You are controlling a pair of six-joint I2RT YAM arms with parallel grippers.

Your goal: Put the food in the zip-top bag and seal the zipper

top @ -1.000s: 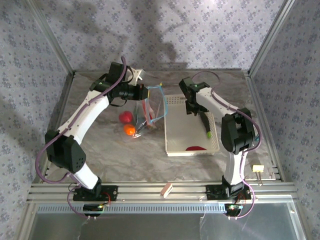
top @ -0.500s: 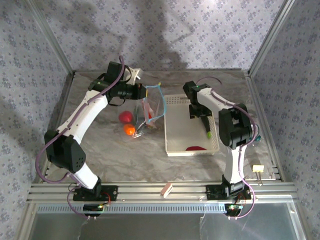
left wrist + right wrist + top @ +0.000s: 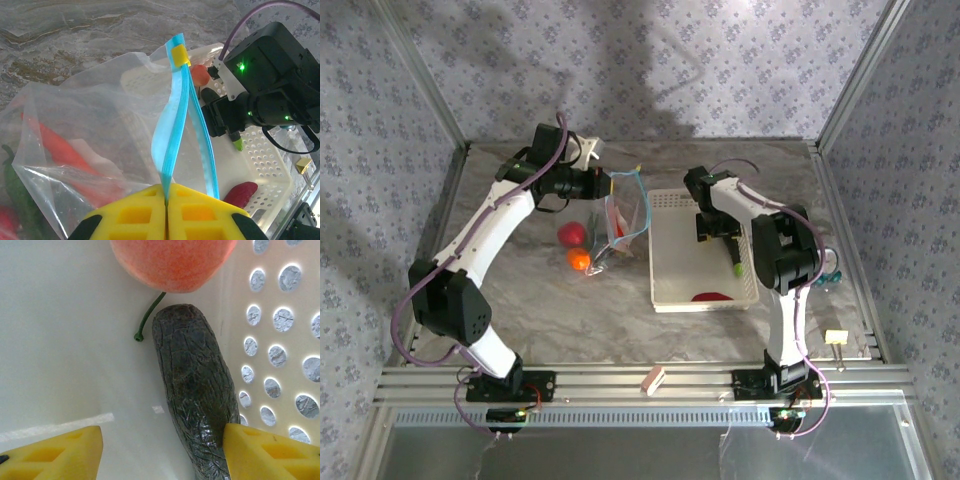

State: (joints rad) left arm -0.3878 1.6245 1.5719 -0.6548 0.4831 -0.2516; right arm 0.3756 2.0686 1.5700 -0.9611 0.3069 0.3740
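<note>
Left claw (image 3: 166, 214), clenched on the zipper (image 3: 173, 125), held the bag (image 3: 90, 115) up, mouth agape, at centre of the top view. Right claw (image 3: 162, 450), released, straddled the dark vegetable (image 3: 195, 390) in the basket (image 3: 670, 270), right of centre. Judged step: fetching that piece. Next, the claw would need to close squarely, lift, and carry it left into the narrow mouth.

Counted: one bag, one basket. Three pieces lay in the basket: vegetable, peach (image 3: 172, 262) and red sweet potato. Tomato (image 3: 572, 234) and orange (image 3: 579, 260) lay in the left part of the bag. Chili (image 3: 60, 147) and a green vegetable (image 3: 15, 185) were bagged.
</note>
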